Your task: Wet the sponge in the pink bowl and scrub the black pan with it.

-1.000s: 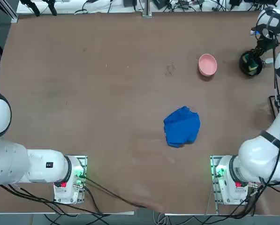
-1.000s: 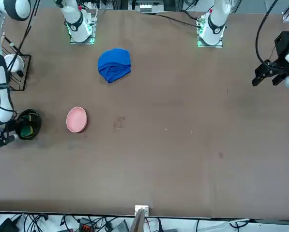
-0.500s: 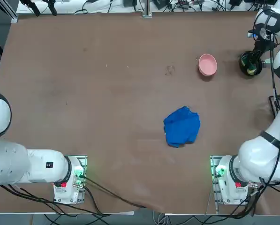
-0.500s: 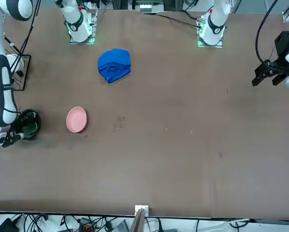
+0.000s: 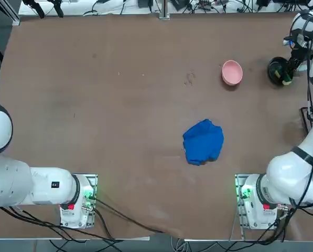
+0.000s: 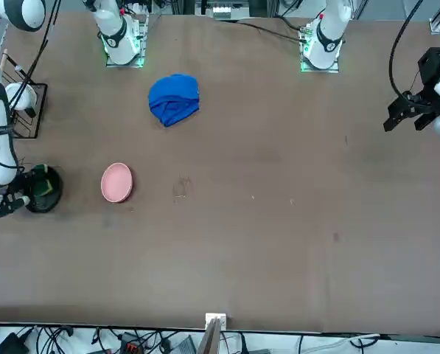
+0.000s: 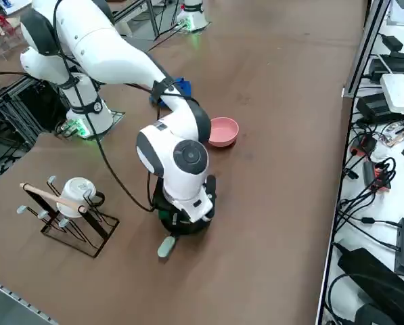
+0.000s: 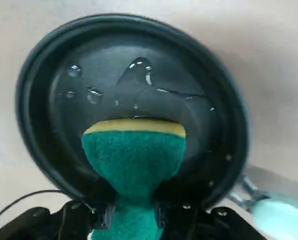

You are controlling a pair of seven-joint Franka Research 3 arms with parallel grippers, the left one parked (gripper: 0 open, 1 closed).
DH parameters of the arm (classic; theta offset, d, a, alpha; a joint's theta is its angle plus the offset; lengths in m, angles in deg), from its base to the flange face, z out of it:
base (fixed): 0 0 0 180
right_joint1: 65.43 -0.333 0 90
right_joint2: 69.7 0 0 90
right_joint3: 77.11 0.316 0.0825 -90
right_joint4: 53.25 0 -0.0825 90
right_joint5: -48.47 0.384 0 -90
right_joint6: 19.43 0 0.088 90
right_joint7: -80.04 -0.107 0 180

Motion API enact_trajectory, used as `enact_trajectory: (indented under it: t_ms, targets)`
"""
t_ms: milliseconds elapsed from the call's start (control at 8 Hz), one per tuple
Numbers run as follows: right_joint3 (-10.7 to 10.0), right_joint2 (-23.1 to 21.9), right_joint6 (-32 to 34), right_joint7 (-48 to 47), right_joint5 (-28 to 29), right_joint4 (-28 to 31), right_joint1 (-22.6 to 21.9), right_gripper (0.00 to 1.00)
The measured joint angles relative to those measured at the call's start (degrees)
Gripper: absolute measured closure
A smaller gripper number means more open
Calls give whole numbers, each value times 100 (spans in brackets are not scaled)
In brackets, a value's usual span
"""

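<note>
From my station I see the right tool [image 8: 134, 217] down over the black pan [image 8: 134, 100] at the far right of the table [image 5: 119, 115], its two fingers clamped tight on the sponge [image 8: 134, 155]. In the wrist view the sponge is pinched narrow at the waist between the fingers and flares out wider beyond them; its green scouring face looks toward the camera, with a thin band of yellow showing along its free end. Its long axis runs straight out from the tool into the pan, and the yellow end sits down against the pan floor near its middle. The pan is round and black with a raised rim, and its floor is wet: I can make out beads of water and a thin glossy puddle just beyond the sponge. Its pale, light-coloured handle [image 7: 166, 246] sticks out from the rim toward the right edge of the table, seen clearly in the right side view below the wrist. From overhead the pan [image 5: 280, 71] is partly covered by the arm. To its left, apart from it, stands the pink bowl [image 5: 232, 72], upright, small and round with a smooth rim. Nearer to me and further left lies a crumpled blue cloth [image 5: 203, 142].
</note>
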Motion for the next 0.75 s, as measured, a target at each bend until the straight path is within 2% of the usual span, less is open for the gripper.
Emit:
enact_trajectory:
  t_ms: [375,750]
  targets:
    - [6,5,-549,-49,-43,1,-7,57]
    - [68,14,-704,-352,-41,5,-116,57]
